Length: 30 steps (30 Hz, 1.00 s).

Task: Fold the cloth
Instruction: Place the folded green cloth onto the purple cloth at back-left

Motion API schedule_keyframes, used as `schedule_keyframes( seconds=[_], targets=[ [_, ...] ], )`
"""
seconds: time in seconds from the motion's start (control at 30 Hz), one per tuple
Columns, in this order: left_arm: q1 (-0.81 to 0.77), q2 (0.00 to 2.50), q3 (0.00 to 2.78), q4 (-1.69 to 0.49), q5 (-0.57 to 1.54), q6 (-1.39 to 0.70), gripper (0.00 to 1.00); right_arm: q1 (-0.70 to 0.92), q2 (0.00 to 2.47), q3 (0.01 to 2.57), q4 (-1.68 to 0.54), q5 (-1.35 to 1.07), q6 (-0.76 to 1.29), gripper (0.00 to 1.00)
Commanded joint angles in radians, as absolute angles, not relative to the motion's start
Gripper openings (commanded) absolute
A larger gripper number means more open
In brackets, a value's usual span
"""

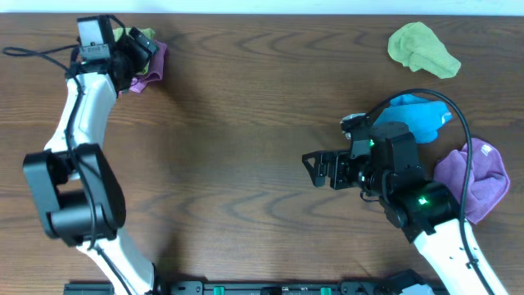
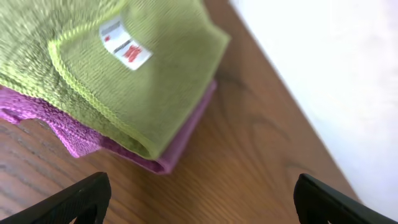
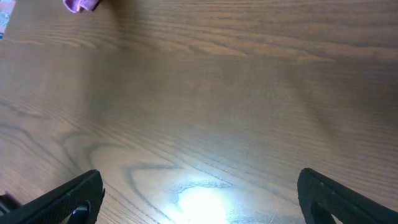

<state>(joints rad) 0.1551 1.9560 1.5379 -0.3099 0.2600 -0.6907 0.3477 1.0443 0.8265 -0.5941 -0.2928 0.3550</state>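
Wooden table (image 1: 246,106), seen from overhead with both wrist views.

The left arm (image 1: 82,106) reaches to the upper left of the frame. There the left gripper (image 2: 200,199) hangs with its jaws apart and empty, just beside a finished stack: a folded green cloth (image 2: 124,68) lying on a folded purple cloth (image 2: 81,140).

The right arm (image 1: 430,209) sits at lower right. The right gripper (image 1: 315,170) is also spread wide and holds nothing, over bare wood.

Three loose cloths remain at the right of the frame:
- a purple cloth (image 1: 483,176) at the right edge
- a blue cloth (image 1: 422,119) just above the arm and partly hidden by it
- a crumpled green cloth (image 1: 422,49) at upper right

All appear to be light, limp, napped microfibre. They will likely sag and bunch rather than hold a shape, but should not slip between the fingers. A stitched hem corner is the sensible place to pinch (which cloth comes next cannot be told).

A white label (image 2: 124,45) marks one edge of the folded green cloth.
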Motion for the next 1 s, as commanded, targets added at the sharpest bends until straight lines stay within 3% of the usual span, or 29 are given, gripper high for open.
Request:
schedule_keyframes(
  seconds=[0.0,0.17,0.2,0.23,0.3,0.37,0.4,0.97],
  targets=[
    [0.157,1.894,1.559,-0.319,0.264,-0.668,0.95,0.341,1.034,0.823,-0.595,-0.299,0.343,0.99],
    [0.157,1.851,1.559,-0.3,0.22,-0.656,0.96,0.341,1.034,0.823,-0.595,-0.3,0.343,0.99],
    [0.157,1.852,1.559,-0.289,0.201,-0.653,0.99,0.341,1.034,0.823,-0.595,-0.3,0.343,0.99],
    [0.157,1.858,1.559,-0.274,0.184,-0.649,0.84,0.341,1.034,0.823,-0.595,-0.3,0.343,0.99],
    [0.157,1.88,1.559,-0.232,0.155,-0.649,0.34,0.341,1.034,0.823,-0.595,-0.3,0.343,0.99],
    [0.157,1.911,1.559,-0.181,0.145,-0.649,0.1,0.341,1.034,0.823,-0.595,-0.299,0.343,0.99],
    [0.157,1.931,1.559,-0.149,0.146,-0.65,0.06,0.341,1.034,0.823,-0.595,-0.299,0.343,0.99],
    [0.157,2.238,1.559,0.067,-0.009,-0.651,0.06,0.341,1.034,0.823,-0.595,-0.299,0.343,0.99]
  ],
)
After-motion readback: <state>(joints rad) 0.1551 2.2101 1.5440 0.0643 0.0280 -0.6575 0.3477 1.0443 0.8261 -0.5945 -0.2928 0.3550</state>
